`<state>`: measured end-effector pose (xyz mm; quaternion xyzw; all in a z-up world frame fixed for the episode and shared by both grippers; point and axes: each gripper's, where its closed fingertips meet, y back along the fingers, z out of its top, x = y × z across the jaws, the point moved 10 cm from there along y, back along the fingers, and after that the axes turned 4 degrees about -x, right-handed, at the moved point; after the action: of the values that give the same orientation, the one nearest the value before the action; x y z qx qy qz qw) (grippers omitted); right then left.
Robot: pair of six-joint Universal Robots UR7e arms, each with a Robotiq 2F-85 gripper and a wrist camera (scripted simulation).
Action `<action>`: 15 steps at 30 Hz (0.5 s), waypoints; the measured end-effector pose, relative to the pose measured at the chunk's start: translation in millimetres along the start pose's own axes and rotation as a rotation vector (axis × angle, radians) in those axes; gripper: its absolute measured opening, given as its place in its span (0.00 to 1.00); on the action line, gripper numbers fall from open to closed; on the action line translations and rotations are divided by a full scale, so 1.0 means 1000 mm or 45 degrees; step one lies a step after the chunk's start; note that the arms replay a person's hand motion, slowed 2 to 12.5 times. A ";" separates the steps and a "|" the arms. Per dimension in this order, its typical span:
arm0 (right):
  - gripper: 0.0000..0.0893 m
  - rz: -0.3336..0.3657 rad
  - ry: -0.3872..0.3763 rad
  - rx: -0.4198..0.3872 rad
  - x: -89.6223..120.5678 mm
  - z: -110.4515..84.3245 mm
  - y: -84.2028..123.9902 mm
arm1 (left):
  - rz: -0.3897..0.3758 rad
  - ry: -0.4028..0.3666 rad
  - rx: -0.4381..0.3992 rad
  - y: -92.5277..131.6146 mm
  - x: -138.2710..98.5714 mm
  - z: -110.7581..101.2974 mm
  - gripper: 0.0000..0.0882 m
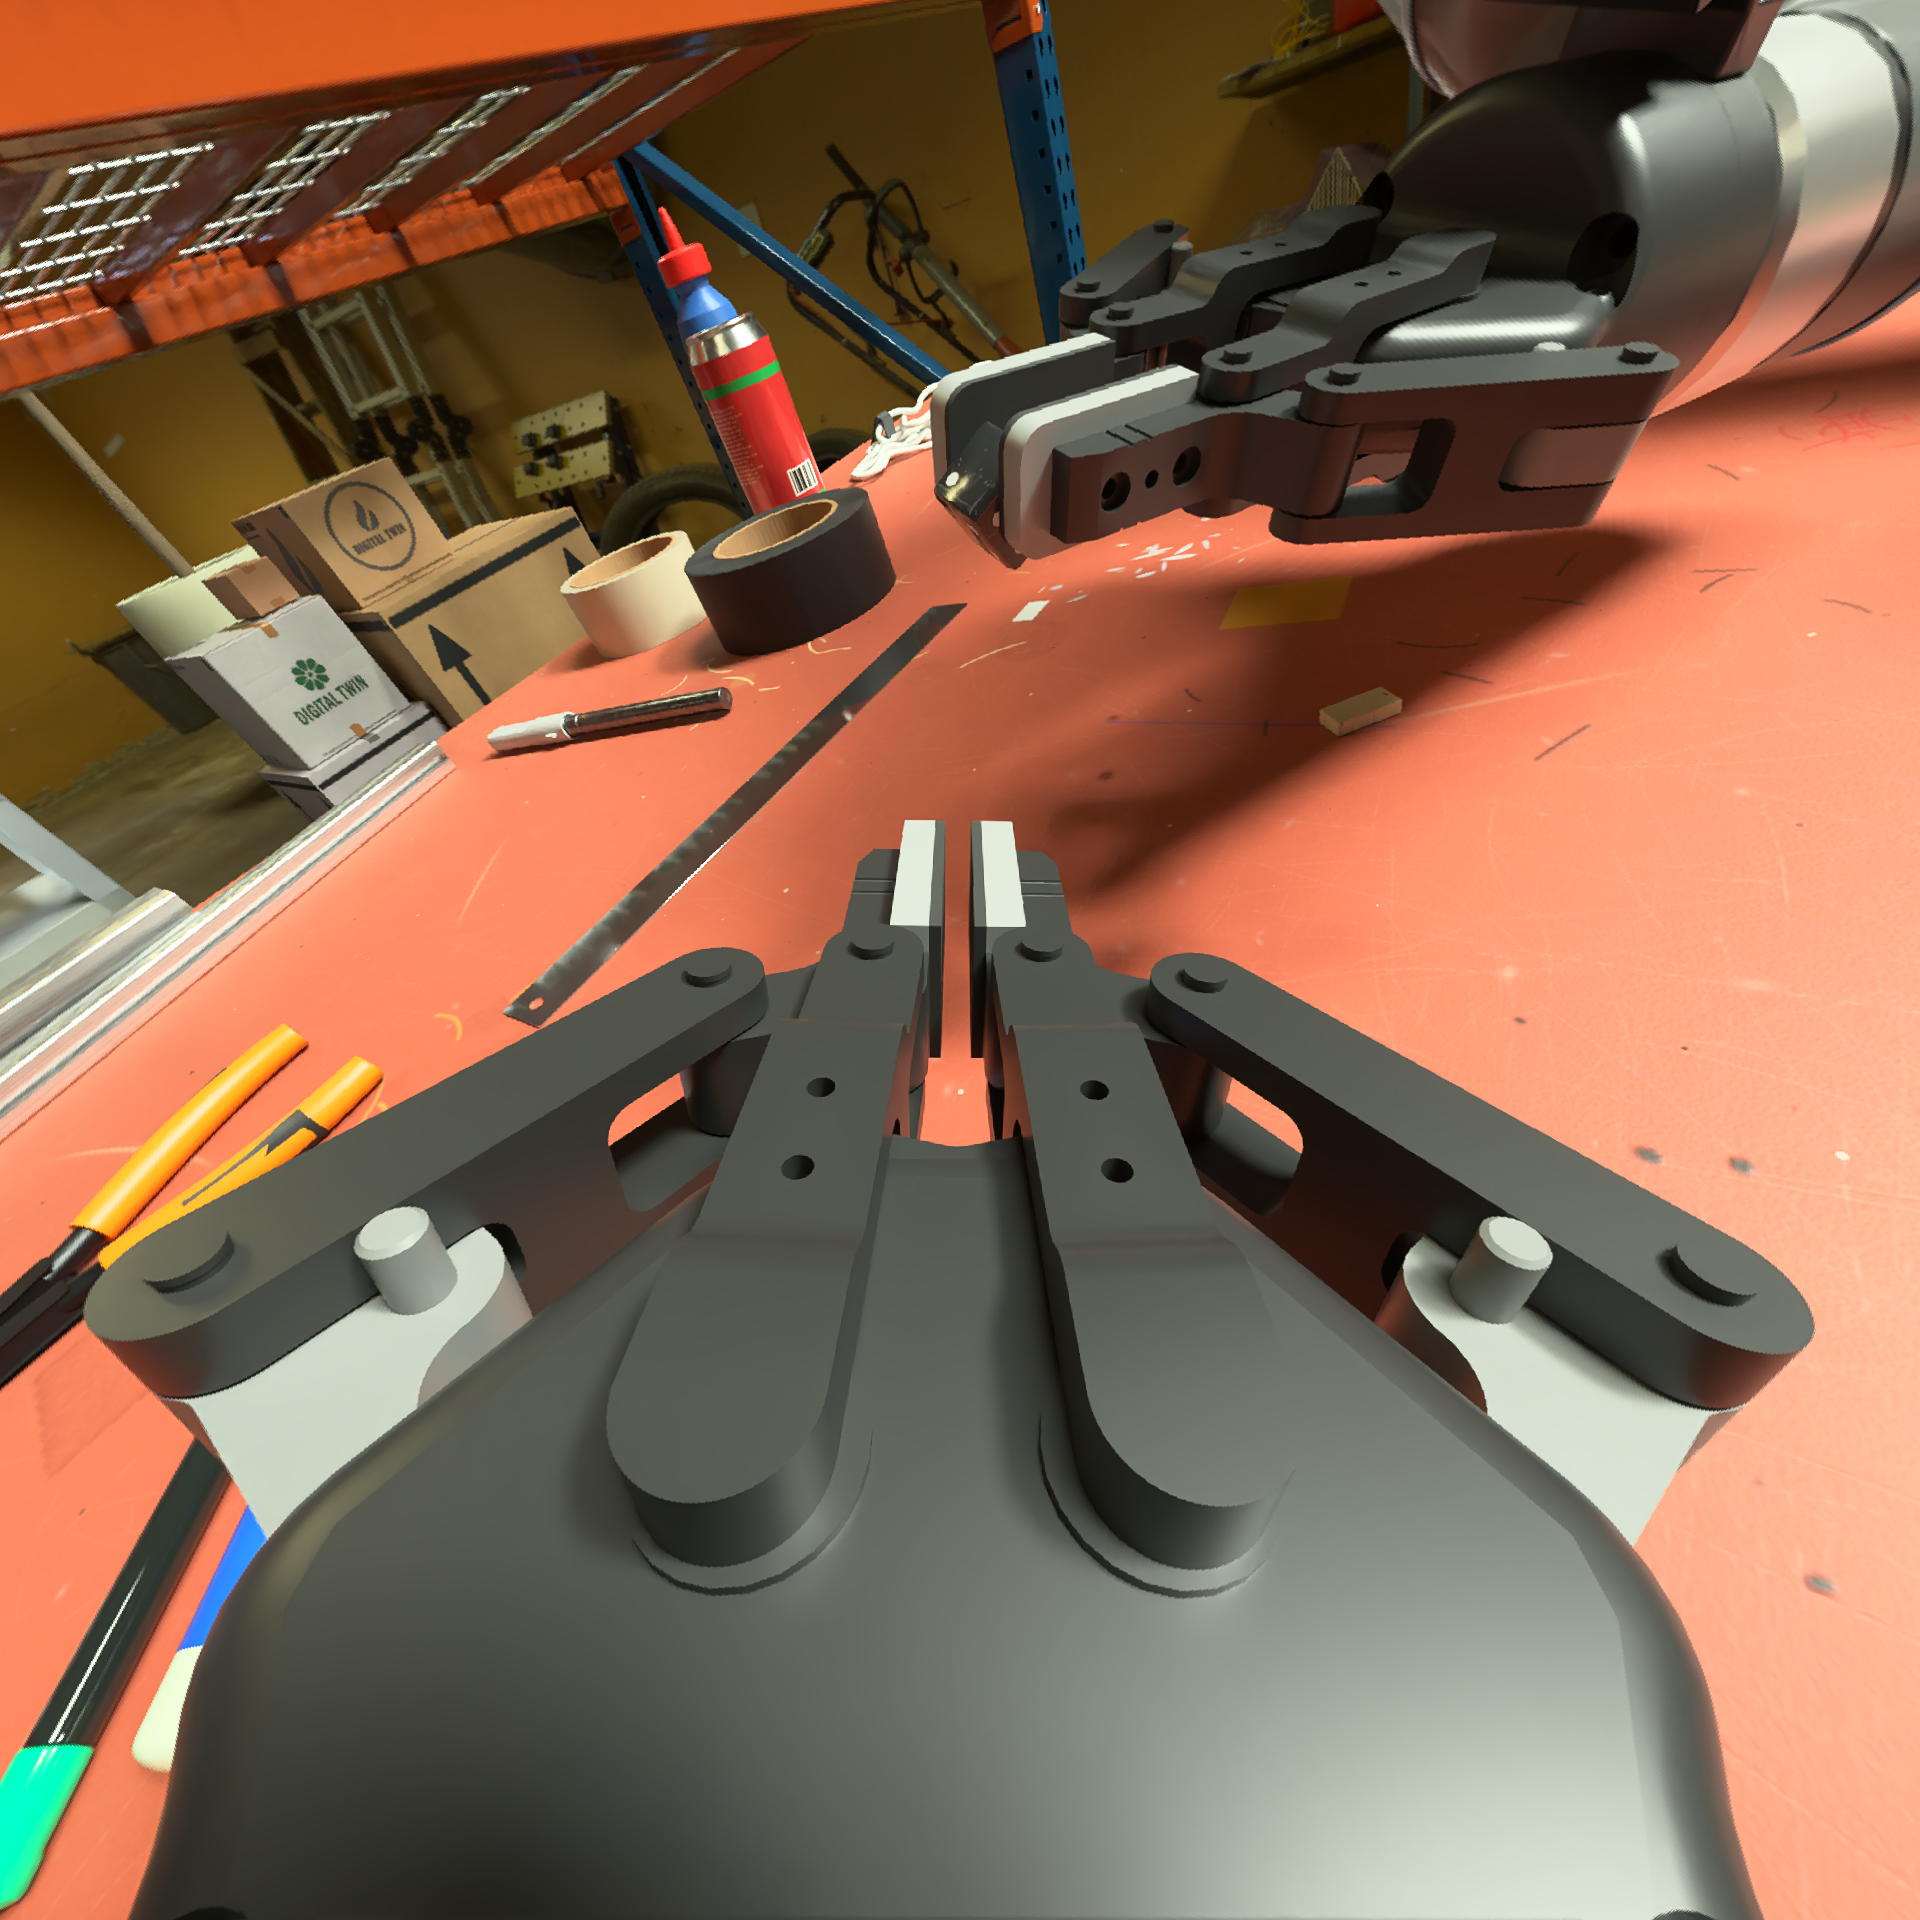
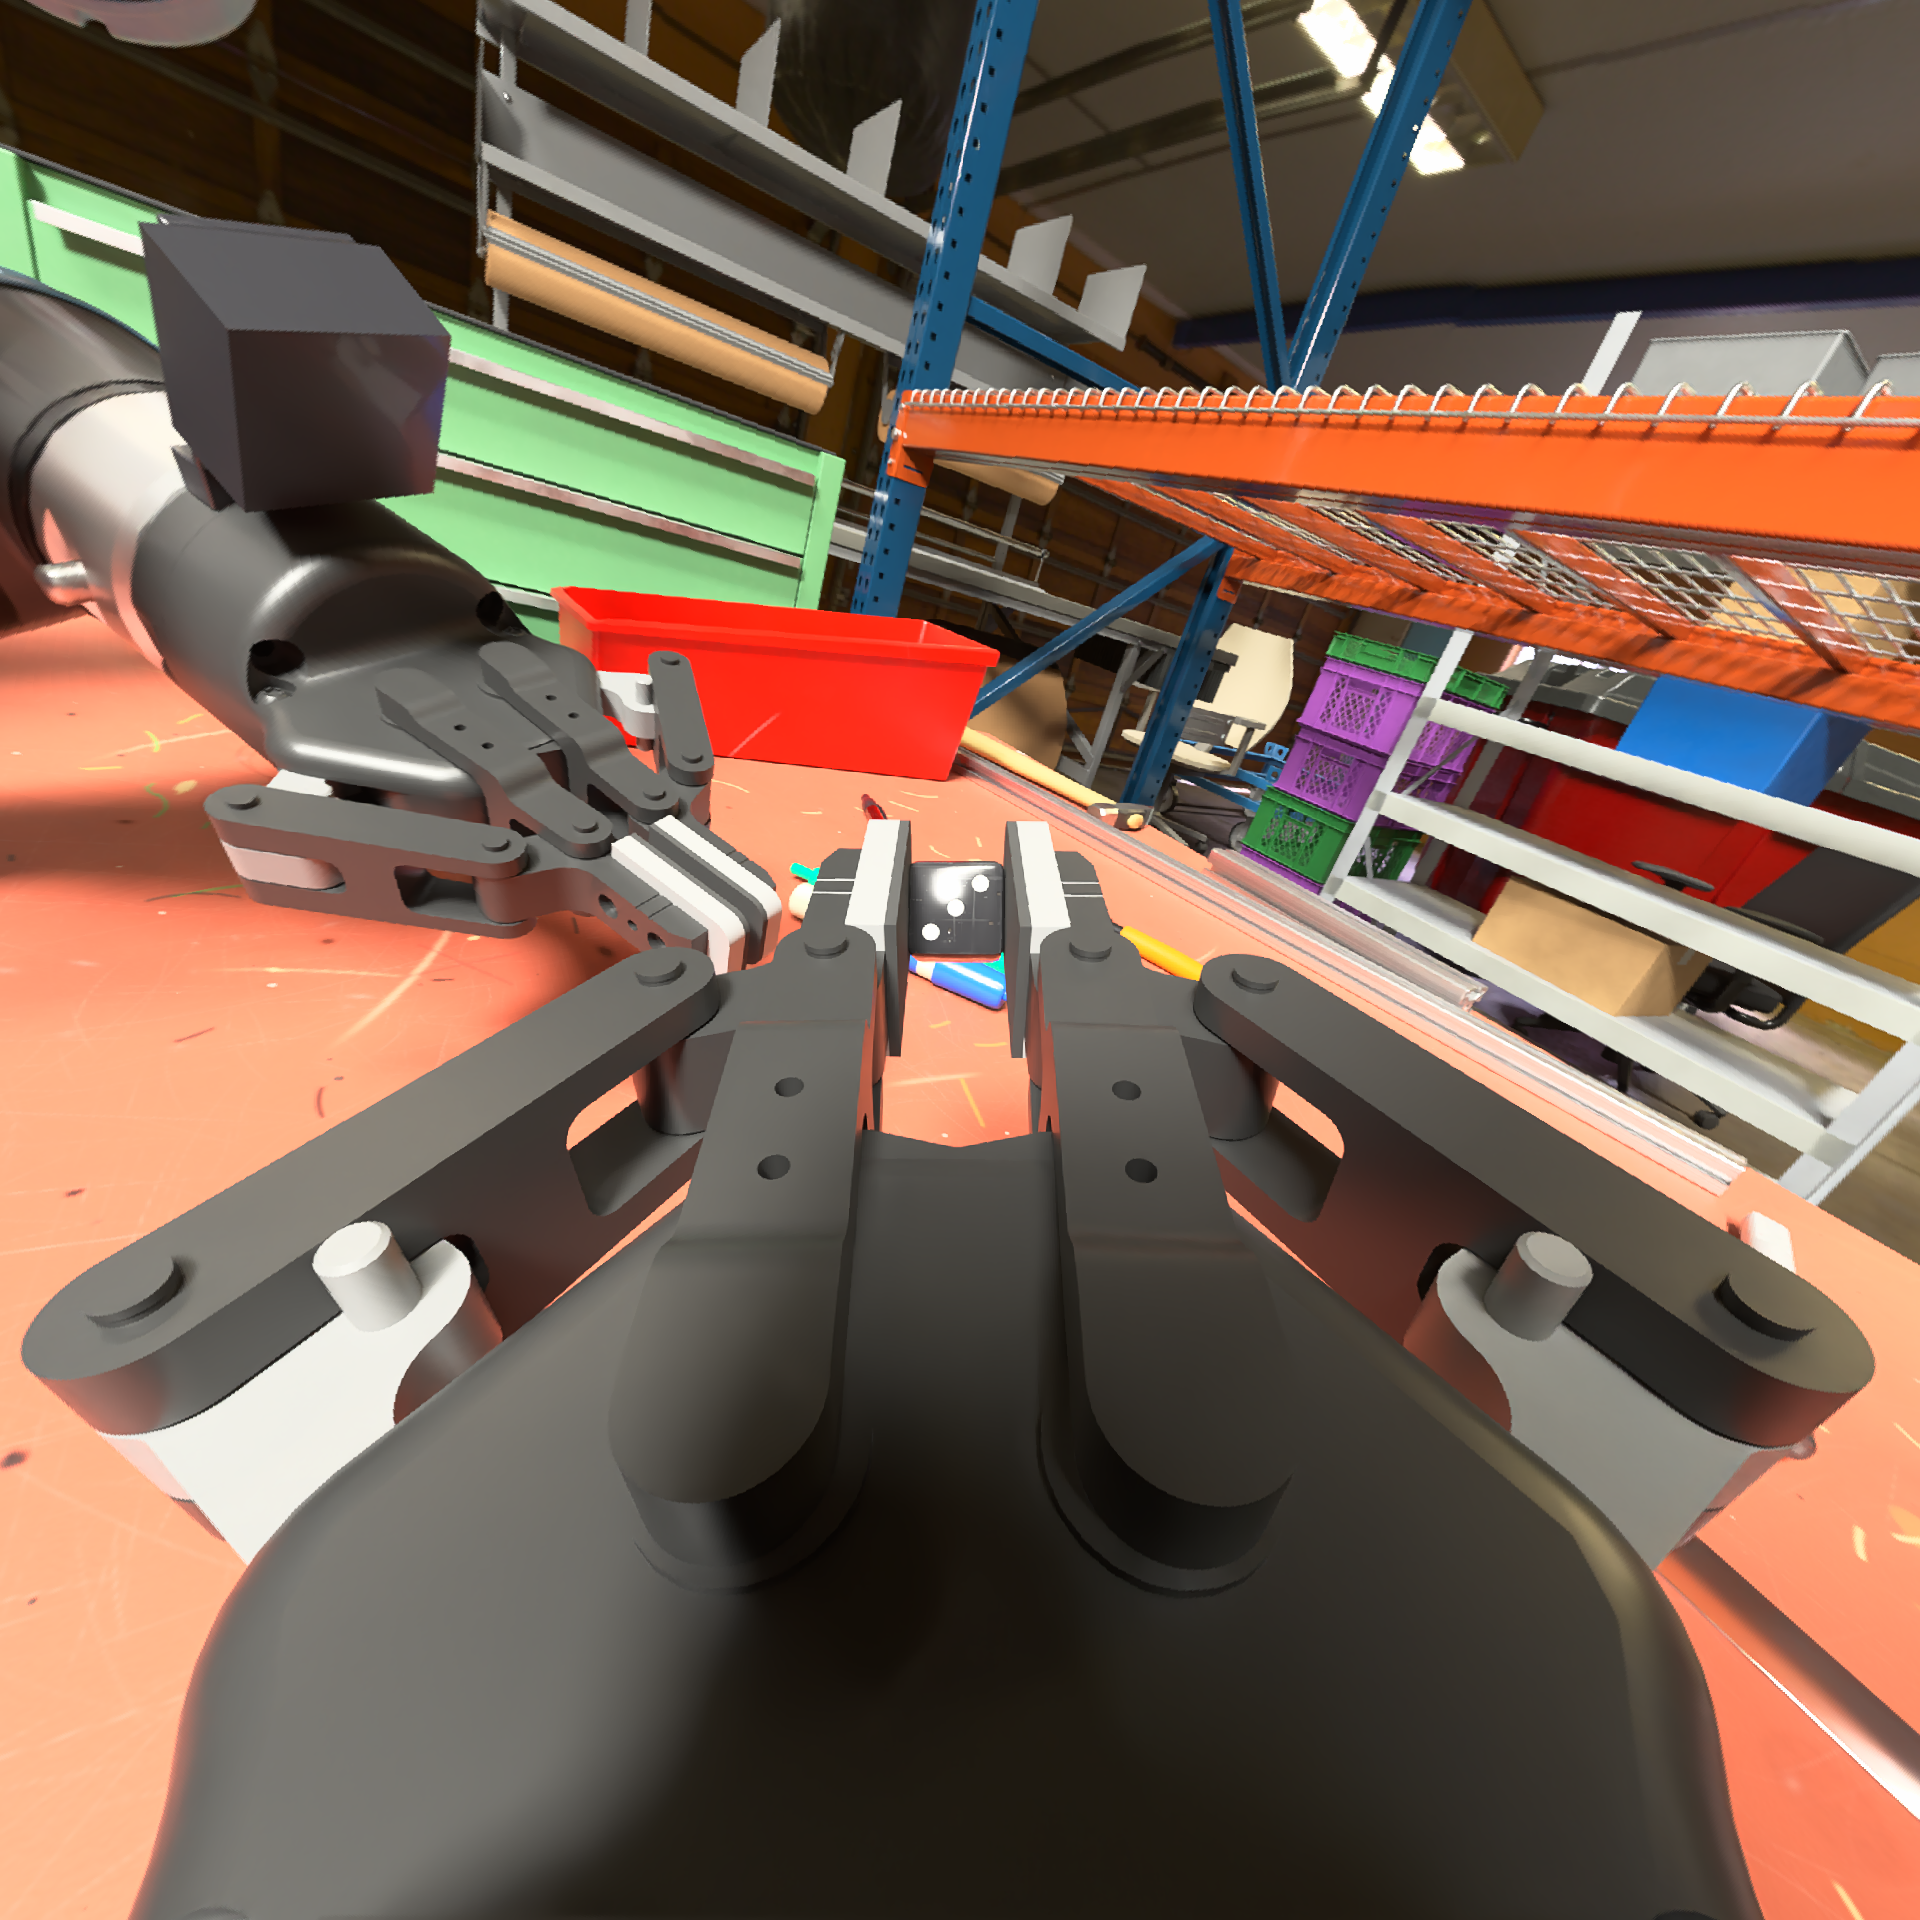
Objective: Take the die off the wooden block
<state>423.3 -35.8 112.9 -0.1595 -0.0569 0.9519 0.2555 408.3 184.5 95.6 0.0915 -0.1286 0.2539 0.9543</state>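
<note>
Die (image 2: 956, 908), black with white pips, is sitting pinched between the two pale pads of the right gripper (image 2: 956, 883), whose jaws are closing on it from both sides with only the die's width between them; the die is hanging clear above the orange-red table (image 2: 260, 1039), and a blue marker (image 2: 966, 982) is lying on the surface beneath it. Seen from the left wrist view, the same right gripper (image 1: 977, 468) is reaching in from the upper right, with a dark corner of the die (image 1: 971, 486) showing between its fingertips, raised off the table (image 1: 1455, 935). Wooden block (image 1: 1359, 711), small and pale, is lying flat on the table well apart from the die, to the right of it and nearer this camera, with nothing resting on it. Left gripper (image 1: 958, 868) is hovering low over the table with its jaws drawn nearly together, a narrow slit remaining between the pads, and is gripping nothing; in the right wrist view it (image 2: 727, 894) is appearing just to the left of the right gripper's fingers. A long metal ruler (image 1: 738, 810), a black tape roll (image 1: 795, 566), a beige tape roll (image 1: 634, 592), a marker pen (image 1: 613, 717) and a red bottle (image 1: 743, 384) are lying or standing farther along the table, and a red bin (image 2: 779, 675) is standing at its far edge.
</note>
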 end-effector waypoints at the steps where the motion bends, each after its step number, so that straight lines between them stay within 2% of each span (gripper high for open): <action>1: 0.18 0.009 -0.002 -0.004 0.000 0.000 0.000 | -0.003 0.004 -0.001 0.000 0.000 0.000 0.05; 15: 0.18 0.146 -0.067 -0.048 -0.007 -0.002 0.007 | -0.061 0.123 -0.045 0.005 0.006 0.002 0.05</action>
<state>426.0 -45.2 111.9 -0.1423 -0.0723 0.9676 0.1958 410.7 190.8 99.7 0.0653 -0.0845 0.2326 0.9667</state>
